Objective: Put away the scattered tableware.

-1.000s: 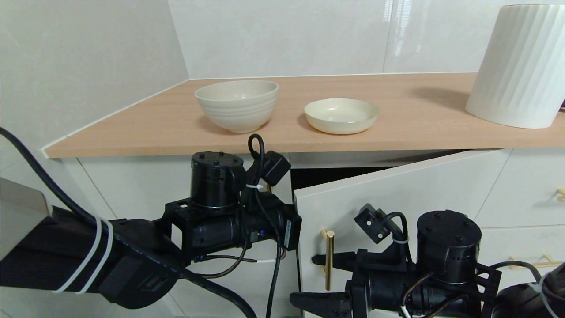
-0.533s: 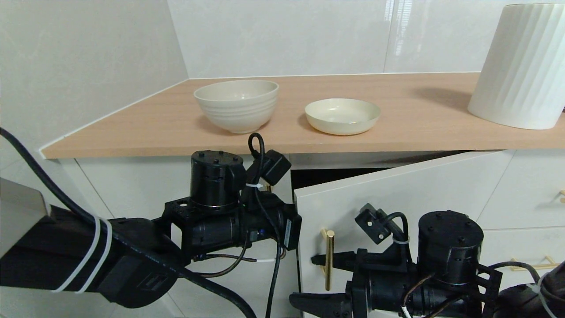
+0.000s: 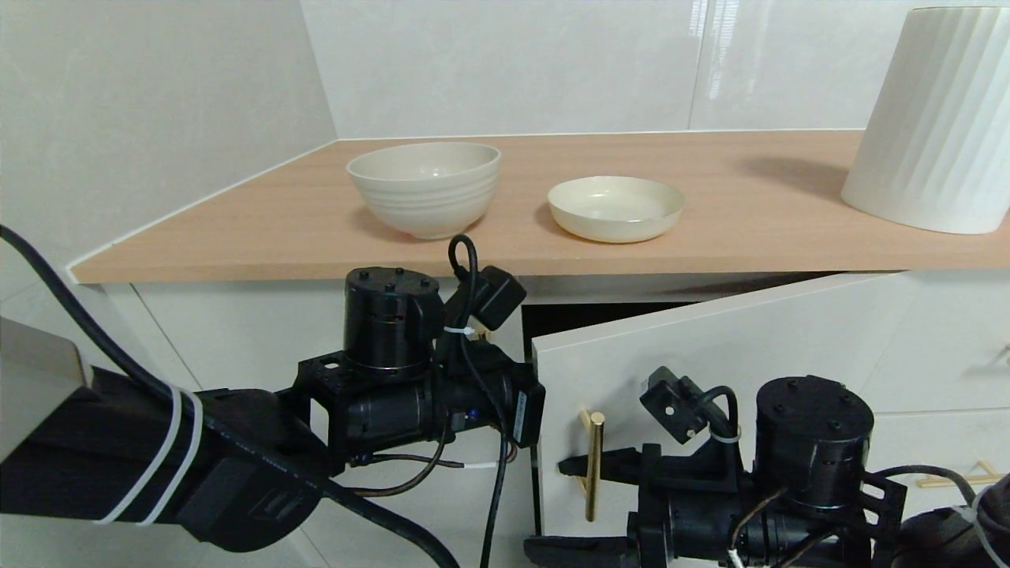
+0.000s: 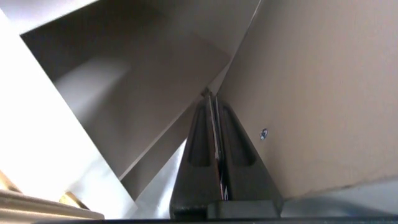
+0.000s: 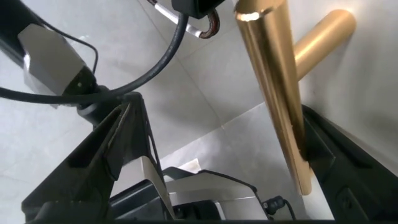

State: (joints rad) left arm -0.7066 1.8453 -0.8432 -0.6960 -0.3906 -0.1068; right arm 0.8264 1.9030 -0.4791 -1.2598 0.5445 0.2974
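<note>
A cream ribbed bowl (image 3: 424, 185) and a shallow cream dish (image 3: 615, 207) stand side by side on the wooden counter (image 3: 742, 197). Below them a white cabinet door (image 3: 710, 347) hangs partly ajar, with a dark gap behind it. My right gripper (image 3: 546, 505) is open, one finger on each side of the door's gold handle (image 3: 593, 465). Up close, the gold handle (image 5: 273, 93) passes between the spread fingers (image 5: 121, 146) of the right gripper (image 5: 221, 118). My left gripper (image 4: 213, 99) is shut and empty, its tips inside the cabinet behind the door's inner face (image 4: 323, 87).
A tall white ribbed container (image 3: 939, 118) stands at the counter's right end. Tiled walls close the corner at the left and back. More drawers with gold handles (image 3: 955, 476) sit to the right of the open door.
The whole head view has shifted slightly, so the camera moved. My right arm and the door handle sit a little lower and further right; the bowl and dish stay put.
</note>
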